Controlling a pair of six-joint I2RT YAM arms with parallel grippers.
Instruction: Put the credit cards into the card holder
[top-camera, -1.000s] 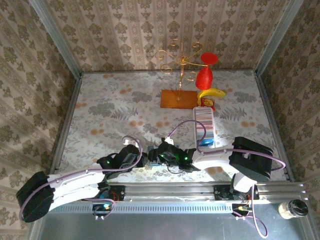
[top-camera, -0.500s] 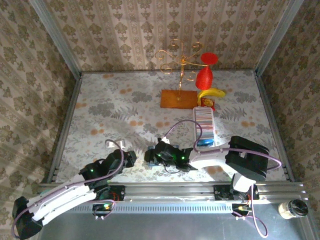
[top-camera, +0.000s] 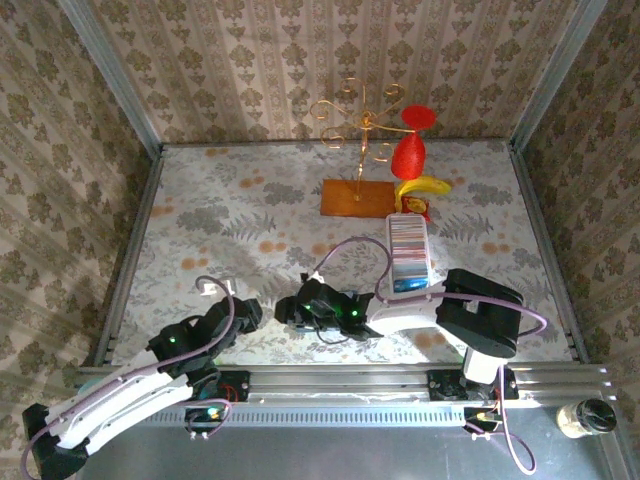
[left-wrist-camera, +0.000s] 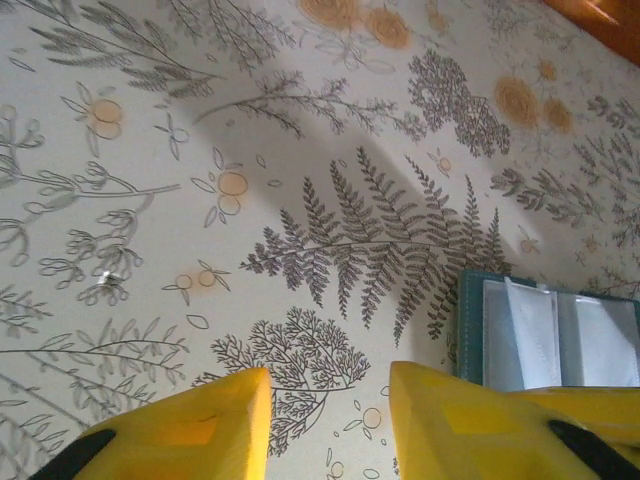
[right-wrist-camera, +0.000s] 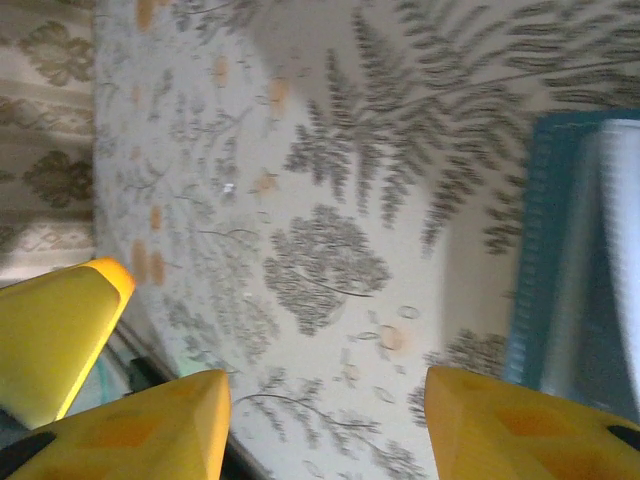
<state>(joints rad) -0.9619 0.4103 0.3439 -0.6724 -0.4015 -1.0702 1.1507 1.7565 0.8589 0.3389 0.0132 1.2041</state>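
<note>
Progress looks slight, judging by how things lie. The credit cards (top-camera: 408, 246) stand packed as a striped row in the long white tray (top-camera: 390, 240), right of centre in the top view, and neither arm is carrying one.

The card holder (left-wrist-camera: 530, 335) lies flat and folded open on the flowered table (top-camera: 230, 220), its teal border and clear inner pockets showing at the lower right of the left wrist view. It shows again at the right edge of the right wrist view (right-wrist-camera: 570, 250). Whether any pocket already has a card in it I cannot tell; the sleeves look pale and glossy.

The left gripper (left-wrist-camera: 328, 425) hangs low over the cloth with its yellow fingers spread and nothing between them, the holder just beside its right finger. The right gripper (right-wrist-camera: 325, 425) is likewise spread wide and empty, its fingers over bare cloth with the holder off to the right of the frame. In the top view both grippers sit low in the frame, close together near the bottom centre, well apart from the tray.

What is done, then, is the holder opened. What is left is nearly all of it: fetching cards from the tray and sliding them into the pockets.
</note>
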